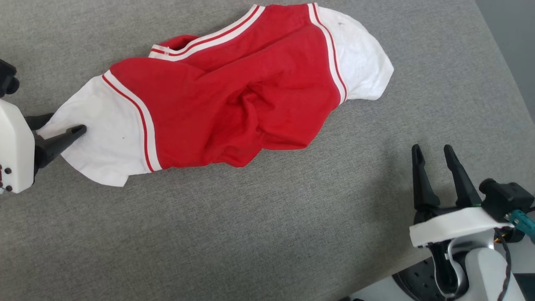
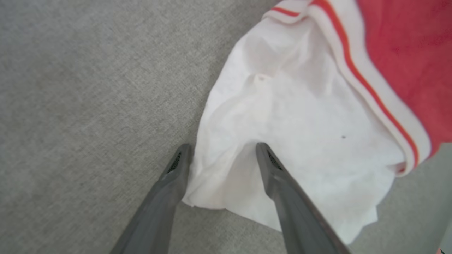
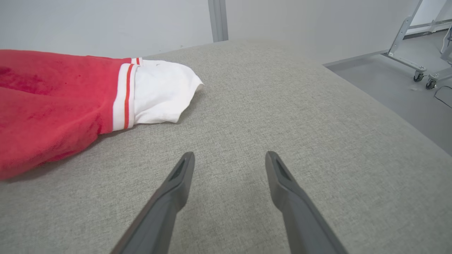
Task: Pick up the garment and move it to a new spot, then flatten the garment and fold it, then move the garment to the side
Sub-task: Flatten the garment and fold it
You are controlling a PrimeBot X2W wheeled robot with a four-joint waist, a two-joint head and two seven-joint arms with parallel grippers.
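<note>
Red jersey T-shirt (image 1: 234, 96) lies crumpled on the grey bench (image 1: 250, 234); left end effector (image 1: 62, 124), fingers apart, straddles its white sleeve (image 1: 108, 133) edge, probably to pinch and lift; right end effector (image 1: 431, 149) apart, empty, clear.

This looks like a robotics lab or test room rather than a home. The work surface is a broad table (image 3: 317, 141) covered in grey woven fabric, set before a bare white wall (image 3: 106, 21) with a grey upright strip (image 3: 218, 19). Beside it, a smooth grey floor (image 3: 381, 81) carries a metal frame (image 3: 402, 35) on casters (image 3: 419, 76) and a loose cable (image 3: 443, 98).
</note>
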